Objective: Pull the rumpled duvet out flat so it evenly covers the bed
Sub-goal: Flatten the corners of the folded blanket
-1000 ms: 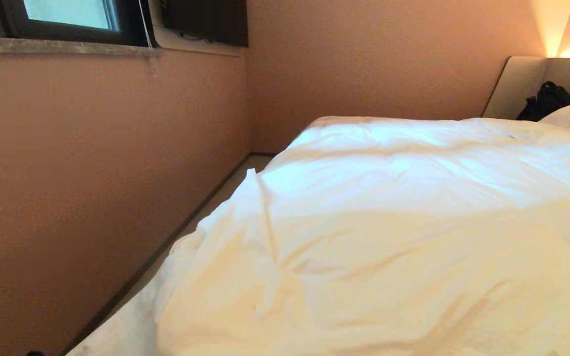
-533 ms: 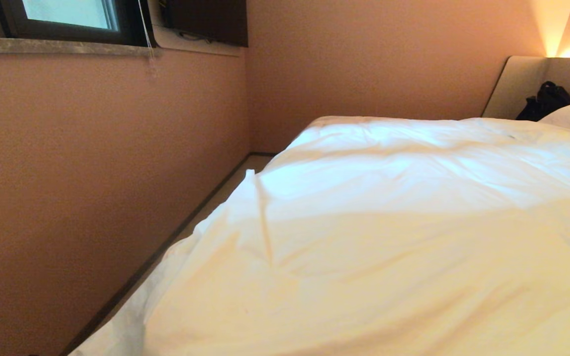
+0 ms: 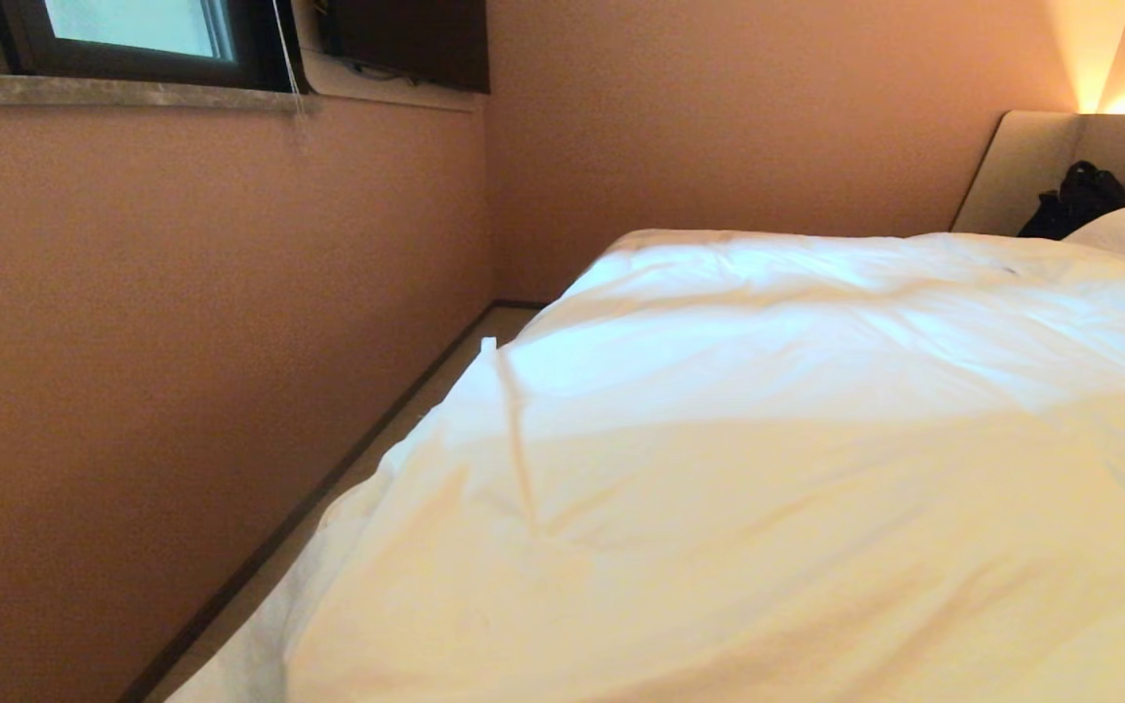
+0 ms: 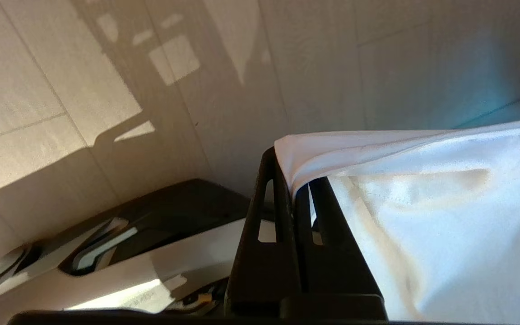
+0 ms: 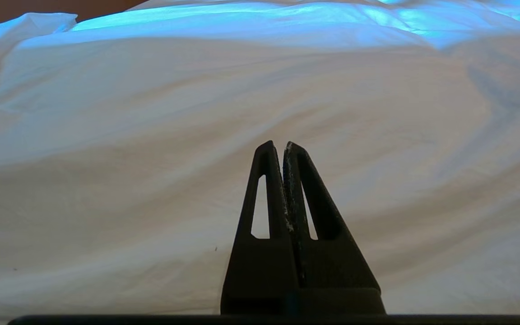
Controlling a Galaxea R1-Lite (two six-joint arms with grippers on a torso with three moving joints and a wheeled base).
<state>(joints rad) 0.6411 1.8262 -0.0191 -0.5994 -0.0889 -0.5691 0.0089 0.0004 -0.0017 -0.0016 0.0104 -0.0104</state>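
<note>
the duvet (image 3: 768, 459) lies puffed and wrinkled across the bed (image 3: 1031, 166), its left edge hanging toward the floor (image 3: 445, 376) by the wall. the left gripper (image 4: 294, 180) has its fingers clenched on a duvet corner above the floor. the right gripper (image 5: 279, 149), fingers pressed together and empty, sits near the duvet's near side.

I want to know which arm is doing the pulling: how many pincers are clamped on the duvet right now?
1. The left pincer is shut on a fold of the duvet, out over the floor. The right pincer is shut empty, facing the duvet.
</note>
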